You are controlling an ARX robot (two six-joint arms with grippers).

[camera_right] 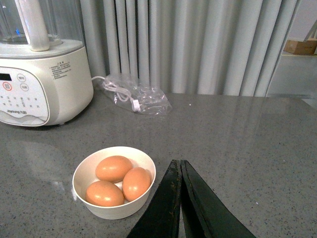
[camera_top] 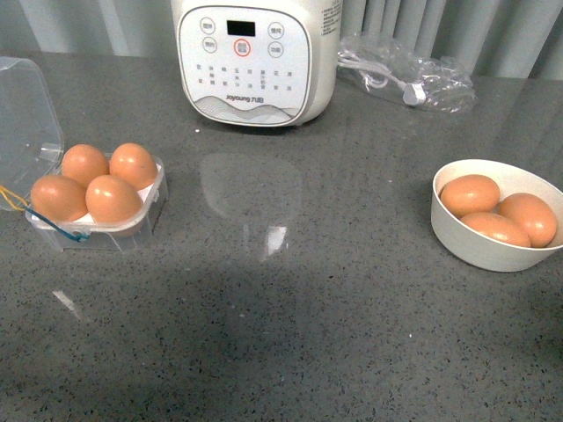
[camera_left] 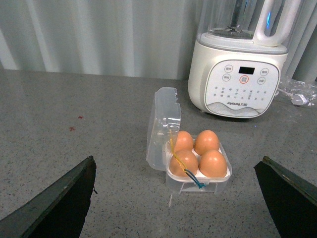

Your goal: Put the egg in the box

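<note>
1. The egg (camera_top: 113,199) appears to be one of four filling the box (camera_top: 151,214), its lid (camera_top: 26,110) open, on a grey speckled counter (camera_top: 308,334). Three others lie in a white bowl (camera_top: 479,255). Placing looks done.
2. Left gripper (camera_left: 177,159), spread wide, faces the box; the next move may be closing the lid.
3. Right gripper (camera_right: 177,166), pressed together and empty, is near the bowl; grey curtains (camera_right: 198,44) hang behind.
</note>
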